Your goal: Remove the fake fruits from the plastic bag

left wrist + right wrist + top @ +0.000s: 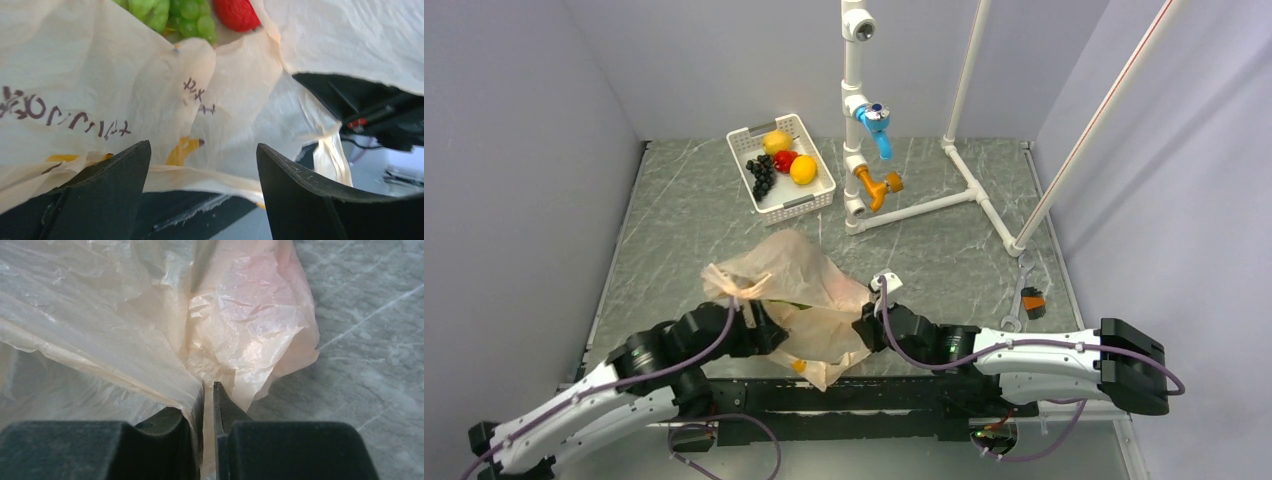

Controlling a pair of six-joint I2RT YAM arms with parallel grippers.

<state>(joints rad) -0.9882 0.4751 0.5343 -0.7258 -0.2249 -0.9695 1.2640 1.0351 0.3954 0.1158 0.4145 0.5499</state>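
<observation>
The plastic bag [809, 290] is seen lying crumpled on the counter [684, 220], close to the near edge, between the two arms. Its film is thin, crinkly and translucent, so it is judged to be very light, limp and slippery. It will fold and slide rather than hold a shape, and it could tear if pulled hard against the weight inside.

The right hand [209, 390] is pressed almost together on a fold of the bag's edge, with film passing between the fingers. The left hand [202, 150] is spread wide at the bag's mouth. Printed film lies just beyond its fingertips and nothing is clamped.

Through the opening, in the left wrist view, a green grape bunch [192, 20] is seen beside a red fruit [236, 12], probably the apple, though only part of it is in view. A round green fruit [147, 10] touches the grapes on the other side.

The fruits are judged rigid, glossy and light, so smooth round skins may squirt out of a shallow pinch. Each is best taken across its widest part with the fingers well past the middle. The grape bunch, being knobbly, offers an easier hold among its berries. The bag is best held by a gathered fold or a handle, not by a single layer.
</observation>
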